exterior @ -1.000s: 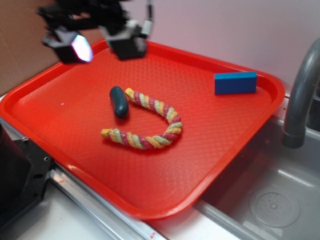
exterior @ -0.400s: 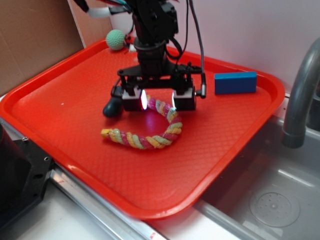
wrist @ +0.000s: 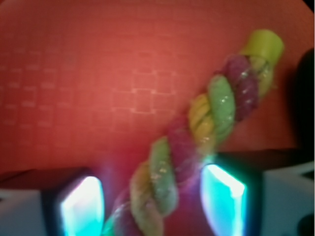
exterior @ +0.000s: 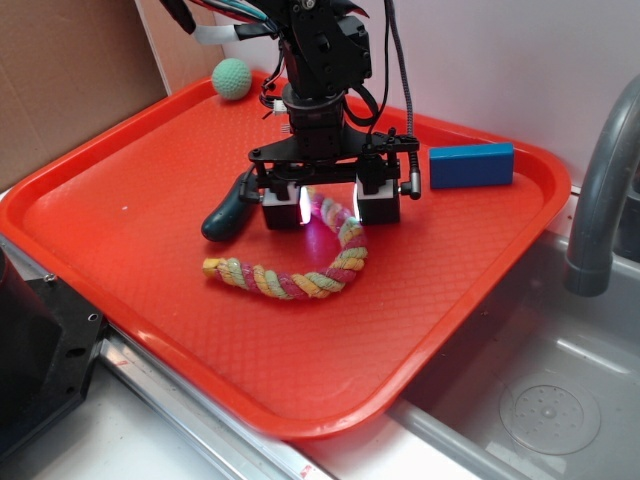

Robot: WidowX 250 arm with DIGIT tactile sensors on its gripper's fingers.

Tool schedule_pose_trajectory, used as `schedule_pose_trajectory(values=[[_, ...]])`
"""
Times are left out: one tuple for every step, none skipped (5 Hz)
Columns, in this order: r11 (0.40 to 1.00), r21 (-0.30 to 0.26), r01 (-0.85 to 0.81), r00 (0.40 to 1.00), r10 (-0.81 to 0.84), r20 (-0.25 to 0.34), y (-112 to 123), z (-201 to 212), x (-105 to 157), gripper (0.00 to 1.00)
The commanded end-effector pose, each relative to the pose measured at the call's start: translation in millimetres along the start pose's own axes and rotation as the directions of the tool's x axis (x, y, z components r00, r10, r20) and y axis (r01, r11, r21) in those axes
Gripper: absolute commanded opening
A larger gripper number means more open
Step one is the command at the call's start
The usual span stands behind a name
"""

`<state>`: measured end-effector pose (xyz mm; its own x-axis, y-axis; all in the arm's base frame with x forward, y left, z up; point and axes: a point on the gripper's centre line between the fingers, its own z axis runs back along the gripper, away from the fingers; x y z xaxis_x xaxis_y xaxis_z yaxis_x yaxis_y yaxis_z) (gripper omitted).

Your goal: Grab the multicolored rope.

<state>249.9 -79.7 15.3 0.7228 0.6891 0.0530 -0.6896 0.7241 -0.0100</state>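
The gripper (exterior: 331, 208) stands low over the red tray (exterior: 120, 180), jaws wide apart and holding nothing. The multicolored rope (exterior: 300, 275) lies curved on the tray; its upper limb runs between the fingers (wrist: 81, 204), crossing the gap at a slant.

A red tray (exterior: 120, 190) holds a green ball (exterior: 232, 78), blue block (exterior: 470, 166) and teal capsule (exterior: 226, 215).
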Motion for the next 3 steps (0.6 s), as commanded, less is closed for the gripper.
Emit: schedule_pose_trajectory(values=[[1.000, 0.011, 0.016, 0.999, -0.016, -0.031, 12.0, -5.6, 0.4, 0.00], [0.998, -0.002, 0.059, 0.997, -0.059, -0.059, 13.6, -3.4, 1.1, 0.00], [0.951, -0.069, 0.301, 0.950, -0.305, -0.071, 20.8, 35.3, 10.3, 0.00]])
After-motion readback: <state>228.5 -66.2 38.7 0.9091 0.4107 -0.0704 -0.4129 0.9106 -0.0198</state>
